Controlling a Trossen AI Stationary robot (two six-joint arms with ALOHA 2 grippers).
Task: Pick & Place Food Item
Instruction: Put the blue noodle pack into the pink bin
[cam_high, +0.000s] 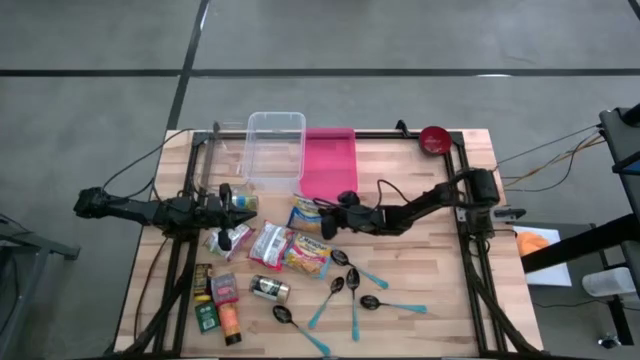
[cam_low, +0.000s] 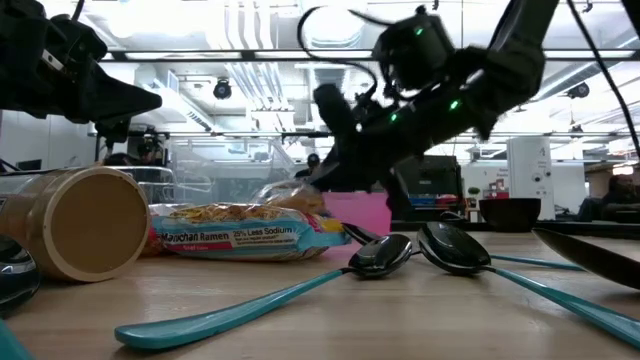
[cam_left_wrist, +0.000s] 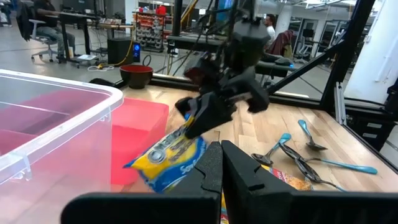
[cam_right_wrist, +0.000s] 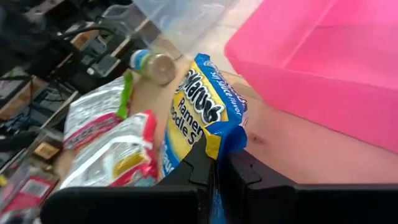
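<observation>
Gripping the yellow noodle packet (cam_right_wrist: 208, 121) by one end, the right end effector (cam_right_wrist: 216, 163) has its fingers closed tight on the wrapper near the middle of the bench (cam_high: 430, 300), just beside the near wall of the pink bin (cam_high: 328, 160). The packet hangs tilted from the pinch, its free end apparently on or just above the wood. The clear tub (cam_high: 274, 148) stands beside the bin toward the far edge. Other packets (cam_high: 270, 243), a can (cam_high: 268, 288) and teal spoons (cam_high: 352, 290) lie toward the near edge. The left end effector (cam_left_wrist: 221, 163) waits closed and empty toward the left edge. Judgement: the step in hand is the lift; raise the packet straight until its trailing end clears the bin wall, then carry it over the bin, since a thin pinch on slack wrapper may slip or snag.
</observation>
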